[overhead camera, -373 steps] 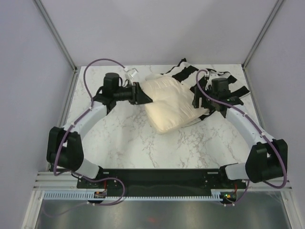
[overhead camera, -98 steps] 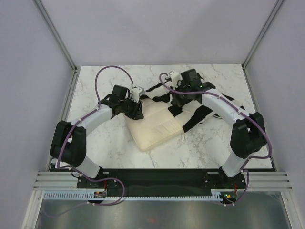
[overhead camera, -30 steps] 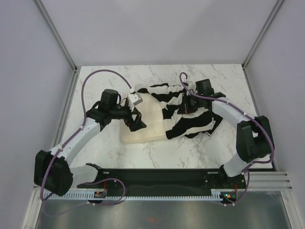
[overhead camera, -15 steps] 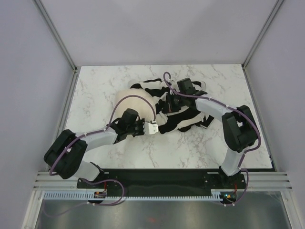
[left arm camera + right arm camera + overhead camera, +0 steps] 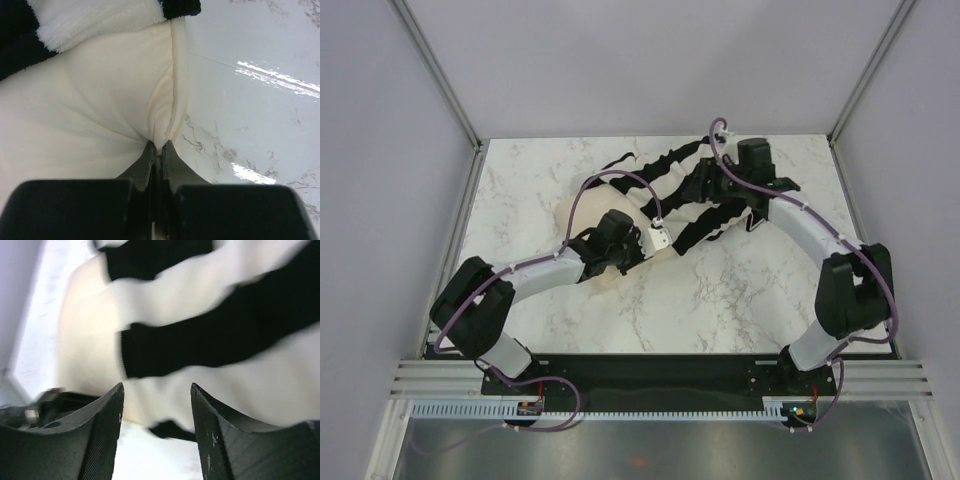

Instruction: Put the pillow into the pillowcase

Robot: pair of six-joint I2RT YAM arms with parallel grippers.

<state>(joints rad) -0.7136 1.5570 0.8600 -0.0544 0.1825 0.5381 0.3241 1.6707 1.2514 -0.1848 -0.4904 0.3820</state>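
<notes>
Left gripper (image 5: 157,148) pinched tight on the pillow (image 5: 90,120) edge seam, pillowcase (image 5: 705,200) draped over the pillow's right part, right gripper (image 5: 156,387) spread open over stripes right of the pillow; I'd anchor that seam and grab the case's open hem before pulling.

A white, grey-veined marble table (image 5: 520,180) sits between pale lavender walls (image 5: 650,60); a black base plate (image 5: 660,372) spans its near edge, metal posts (image 5: 434,70) rise behind
</notes>
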